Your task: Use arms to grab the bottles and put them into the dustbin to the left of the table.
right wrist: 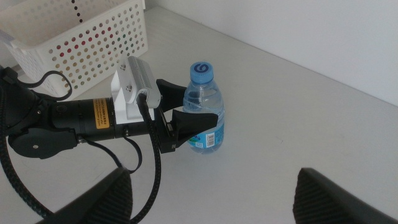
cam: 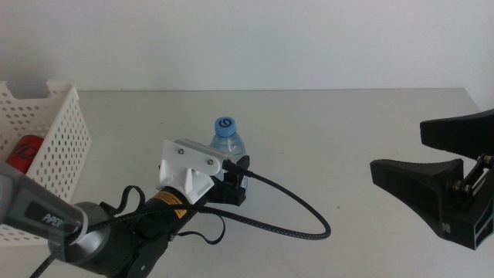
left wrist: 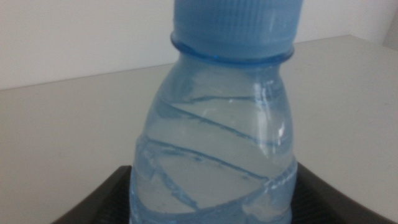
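Middle view has the left gripper (cam: 231,179) reaching in from the lower left toward the water bottle (cam: 228,139), which stands upright near the centre of the bench (cam: 347,123). Its fingers (cam: 241,166) sit on either side of the bottle's lower body, with the blue cap showing above the white housing (cam: 189,166). A black cable (cam: 293,208) loops from the housing across the bench toward the front.

From the right wrist, the same gripper (right wrist: 196,127) shows its two dark fingers (right wrist: 198,121) straddling the bottle (right wrist: 204,109) at about label height; whether they are pressing on it or only beside it cannot be told. The bottle's base rests on the bench (right wrist: 323,106).

Up close in the left wrist view, the bottle (left wrist: 214,143) fills the frame, clear and ribbed, with the dark fingers (left wrist: 99,199) flanking its lower part.

At the left edge of the bench stands the white perforated dustbin (cam: 65,131), with a red can (cam: 27,150) lying inside it. The dustbin (right wrist: 93,37) is well apart from the bottle.

Off to the right, the right gripper (cam: 432,154) hangs above the bench with its fingers (cam: 409,181) spread wide and nothing between them; its own camera shows those fingers (right wrist: 112,196) far apart.
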